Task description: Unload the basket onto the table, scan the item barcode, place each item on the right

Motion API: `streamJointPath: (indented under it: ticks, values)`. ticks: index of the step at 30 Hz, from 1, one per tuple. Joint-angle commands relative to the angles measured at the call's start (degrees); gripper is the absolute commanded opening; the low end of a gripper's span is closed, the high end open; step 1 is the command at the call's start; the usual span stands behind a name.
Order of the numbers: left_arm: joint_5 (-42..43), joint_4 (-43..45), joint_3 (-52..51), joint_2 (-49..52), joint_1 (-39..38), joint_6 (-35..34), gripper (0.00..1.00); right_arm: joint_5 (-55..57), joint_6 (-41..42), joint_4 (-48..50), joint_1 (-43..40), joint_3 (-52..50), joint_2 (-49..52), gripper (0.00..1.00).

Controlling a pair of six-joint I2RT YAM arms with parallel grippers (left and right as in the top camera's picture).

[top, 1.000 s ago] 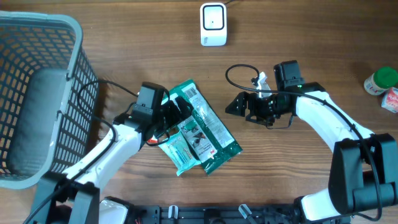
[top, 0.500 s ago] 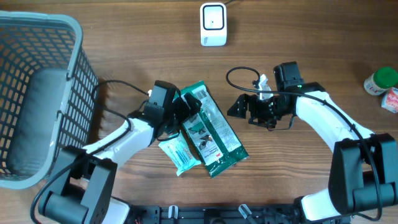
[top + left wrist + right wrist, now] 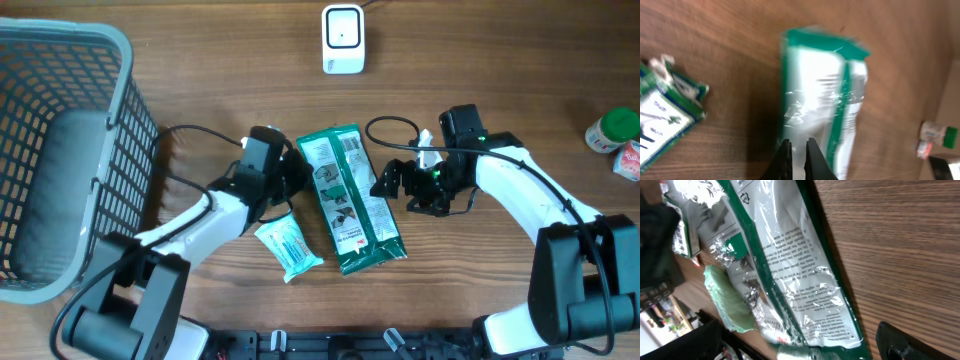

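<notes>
Three packets lie on the wooden table point(image 3: 500, 80) in front of the arms. Nearest the robot is a small pale-green packet point(image 3: 288, 246). Just beside it, to its right, the long green packet point(image 3: 352, 200) sits mid-table between the two grippers. Its long axis runs from near to far, tilted a little so that the near end leans to the robot's right. The far end points roughly at the white scanner point(image 3: 342, 38), well apart from it. It is a flat, glossy pouch with a dark green border, a white printed panel of black text and small pictures facing up, and crinkled film that throws glare. Whether the fine stripes at its far end are the barcode is too small to tell. The left gripper point(image 3: 296, 176) is shut at the packet's left long edge, toward the far end. The right gripper point(image 3: 396, 190) has its jaws spread wide, holding nothing, just beside the packet's right edge. Farther off, a grey mesh basket point(image 3: 125, 60) stands at the far left and a green-capped bottle point(image 3: 612, 128) at the far right.
</notes>
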Motion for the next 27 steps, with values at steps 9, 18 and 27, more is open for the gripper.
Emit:
streamJointPath:
  ticks: [9,18,27]
  values:
    - [0.9,-8.7,-0.4,-5.0,2.3,1.3,1.0,3.0,3.2,0.4,-0.3,0.1,-0.3,1.0]
    - [0.9,1.2,-0.4,3.3,-2.6,-1.7,1.0,7.2,3.2,0.6,-0.3,0.1,-0.3,1.0]
    - [-0.4,3.0,-0.4,3.8,-3.5,-1.7,1.0,9.4,7.7,0.2,-0.3,0.1,-0.3,1.0]
